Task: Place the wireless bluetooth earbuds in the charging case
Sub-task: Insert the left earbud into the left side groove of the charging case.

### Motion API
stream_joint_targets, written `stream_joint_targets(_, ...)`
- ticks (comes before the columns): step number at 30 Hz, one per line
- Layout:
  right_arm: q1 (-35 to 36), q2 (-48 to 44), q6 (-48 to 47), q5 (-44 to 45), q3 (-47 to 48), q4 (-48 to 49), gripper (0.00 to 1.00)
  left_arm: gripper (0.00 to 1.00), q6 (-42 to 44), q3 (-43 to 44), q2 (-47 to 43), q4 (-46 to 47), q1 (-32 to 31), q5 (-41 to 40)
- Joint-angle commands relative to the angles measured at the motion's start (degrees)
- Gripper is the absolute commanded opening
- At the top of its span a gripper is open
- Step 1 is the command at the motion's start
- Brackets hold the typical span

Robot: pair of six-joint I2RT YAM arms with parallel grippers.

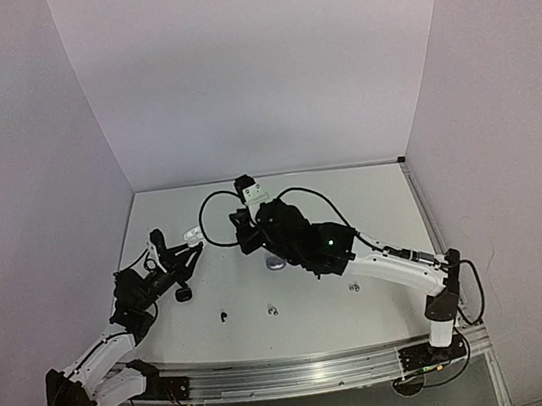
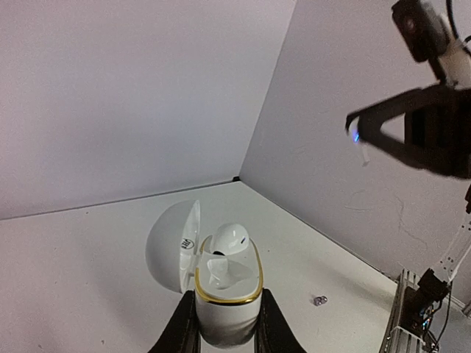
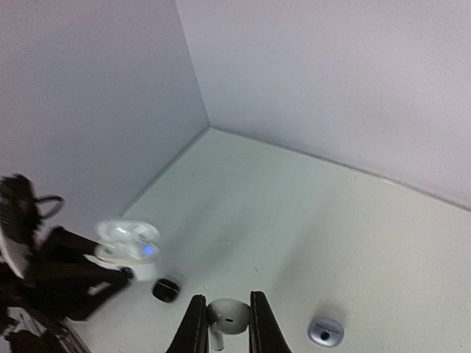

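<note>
**Q:** What does the left gripper (image 2: 226, 312) hold?

**A:** Its fingers are clamped on the lower body of the white charging case (image 2: 221, 294). The case stands upright with its lid (image 2: 173, 246) swung open to the left. A seated earbud (image 2: 229, 239), white, rests in the case's rear pocket.

**Q:** And the right gripper (image 3: 226, 309)?

**A:** It is closed on the held earbud (image 3: 227, 318), also white, which is pinched between the two fingers above the table (image 1: 373, 209). This bud is apart from the case. In the overhead view the right gripper lies just to the right of the case. In the left wrist view it hangs above and to the right of the open lid.

**Q:** What lies on the table?

**A:** A black case (image 3: 165, 289) sits below the left gripper's side. A greyish rounded object (image 3: 324, 332) sits near the right gripper. Three loose buds lie toward the near edge, well apart from both grippers: a dark earbud (image 1: 223, 317), a pale earbud (image 1: 272, 310) and a third earbud (image 1: 353, 286).
</note>
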Motion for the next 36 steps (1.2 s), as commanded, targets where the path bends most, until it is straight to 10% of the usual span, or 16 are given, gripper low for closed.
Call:
stream_joint_targets(1,2.71,2.74,-9.57,-3.24,-1.73,20.11,0.0,0.0,2.05,1.65,2.63,9.28,-0.46,6.64)
stream_joint_targets(36,2.7,11.39,-20.99,-9.72,-0.78,35.2,0.0,0.0,-0.38,1.48,4.43,20.24,-2.59,0.07)
